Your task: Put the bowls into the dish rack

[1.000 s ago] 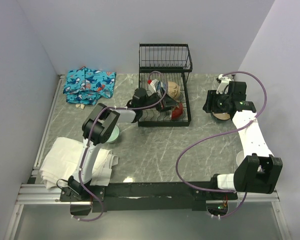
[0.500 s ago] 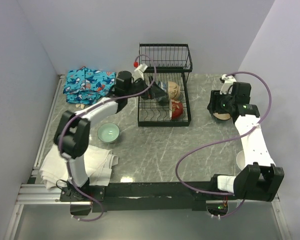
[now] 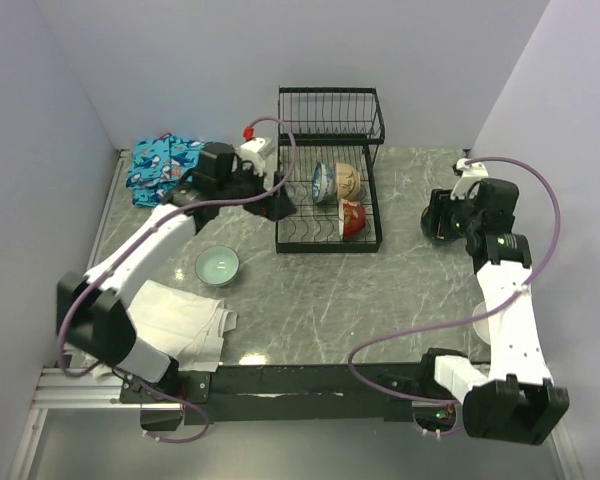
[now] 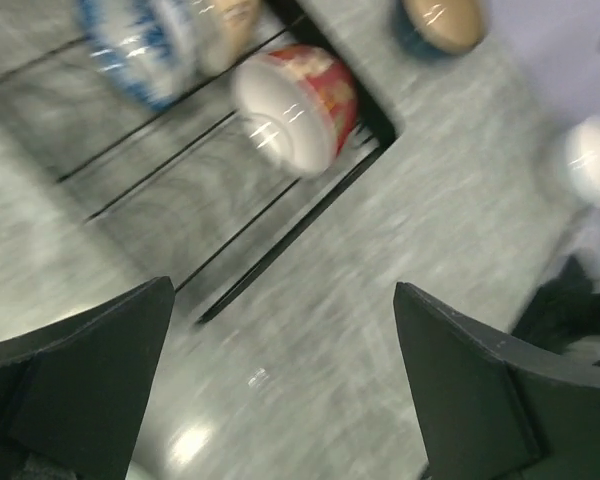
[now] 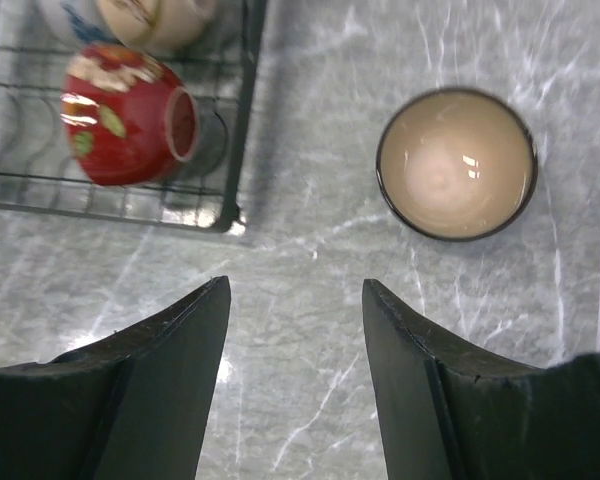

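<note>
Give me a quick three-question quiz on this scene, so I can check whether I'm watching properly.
1. How many bowls stand in the dish rack?
2. True or false: the red bowl lies on its side in the rack.
3. Look at the left tool and the right tool. Which one holds a bowl? A) left B) right C) neither

Key: 1) three; 2) true; 3) C, both are open and empty.
</note>
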{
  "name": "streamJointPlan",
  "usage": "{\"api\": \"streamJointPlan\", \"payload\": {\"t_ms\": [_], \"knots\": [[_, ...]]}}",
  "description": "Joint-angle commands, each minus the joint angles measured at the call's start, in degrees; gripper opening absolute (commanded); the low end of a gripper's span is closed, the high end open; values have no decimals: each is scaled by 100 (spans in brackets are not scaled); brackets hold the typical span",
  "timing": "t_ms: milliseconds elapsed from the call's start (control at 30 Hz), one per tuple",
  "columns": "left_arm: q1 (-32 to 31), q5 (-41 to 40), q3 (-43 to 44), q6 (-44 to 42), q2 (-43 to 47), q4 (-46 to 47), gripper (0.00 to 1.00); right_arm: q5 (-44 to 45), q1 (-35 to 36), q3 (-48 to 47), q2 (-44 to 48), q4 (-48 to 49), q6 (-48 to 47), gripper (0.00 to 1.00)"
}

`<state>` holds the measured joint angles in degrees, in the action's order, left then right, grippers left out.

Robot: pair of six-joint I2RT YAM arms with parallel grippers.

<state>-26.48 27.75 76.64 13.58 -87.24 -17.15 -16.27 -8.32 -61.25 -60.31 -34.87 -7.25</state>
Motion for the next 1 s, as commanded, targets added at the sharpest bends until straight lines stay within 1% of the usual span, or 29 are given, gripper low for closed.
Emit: {"api": "streamJointPlan", "payload": {"t_ms": [0, 33, 67, 133, 167, 200, 233, 267, 300, 333, 367, 400, 467, 500, 567, 600, 633, 700, 733, 800, 833, 900, 967], "knots": [[38, -587, 132, -2442, 796, -2470, 97, -332, -30, 131, 485, 174, 13, 63], [38, -551, 80, -2666, 849, -2713, 92, -394, -30, 149, 520, 191, 13, 63], [38, -647, 18, -2807, 875, -2941, 90, -412, -30, 149, 564, 174, 30, 63], [29, -753, -184, -2896, 981, -3214, 88, -202, -30, 53, 635, 60, 91, 63], [-15, -814, -211, -2923, 1007, -3233, 86, 51, -56, 61, 713, -45, 144, 63], [-111, -919, -202, -3001, 1094, -3199, 86, 298, -91, 104, 749, -72, 214, 63], [-460, -1016, -133, -3150, 1104, -3164, 87, 579, -152, 157, 784, -116, 302, 63], [-681, -1113, -1, -3325, 1043, -3215, 88, 651, -205, 262, 784, -229, 311, 63], [-883, -1331, 435, -3614, 790, -3294, 90, 721, -266, 315, 723, -300, 338, 63], [-1198, -1368, 683, -3661, 631, -3339, 91, 826, -337, 394, 679, -310, 477, 63], [-1289, -1308, 920, -3687, 473, -3374, 92, 758, -407, 525, 583, -257, 522, 62], [-1342, -1133, 1375, -3600, 175, -3357, 94, 661, -556, 570, 504, -222, 557, 61], [-1421, -930, 1800, -3372, -107, -3304, 95, 503, -705, 597, 180, -82, 715, 61], [-1456, -851, 2098, -3171, -318, -3260, 96, 433, -898, 562, 65, -55, 864, 61], [-1640, -885, 2223, -3107, -442, -3076, 97, 170, -1005, 361, -286, -46, 787, 60], [-1693, -920, 2284, -3099, -539, -2875, 98, 38, -1014, 264, -401, -55, 595, 60], [-1729, -955, 2311, -3038, -600, -2786, 98, -111, -1005, 159, -533, -116, 132, 59], [-1729, -973, 2486, -2828, -880, -2689, 98, -873, -979, -219, -937, -466, -625, 57], [-1720, -990, 2566, -2774, -969, -2680, 99, -938, -918, -333, -1069, -563, -1247, 57], [-1703, -807, 2715, -2695, -1127, -2636, 99, -1402, -882, -659, -1368, -985, -2092, 57], [-1685, -719, 2733, -2677, -1146, -2592, 99, -1422, -865, -721, -1430, -1091, -2793, 57], [-1676, -595, 2663, -2624, -1172, -2470, 99, -1161, -821, -739, -1544, -978, -3115, 60], [-1632, -525, 2611, -2598, -1199, -2311, 100, -949, -794, -896, -1815, -969, -3353, 61]]}}
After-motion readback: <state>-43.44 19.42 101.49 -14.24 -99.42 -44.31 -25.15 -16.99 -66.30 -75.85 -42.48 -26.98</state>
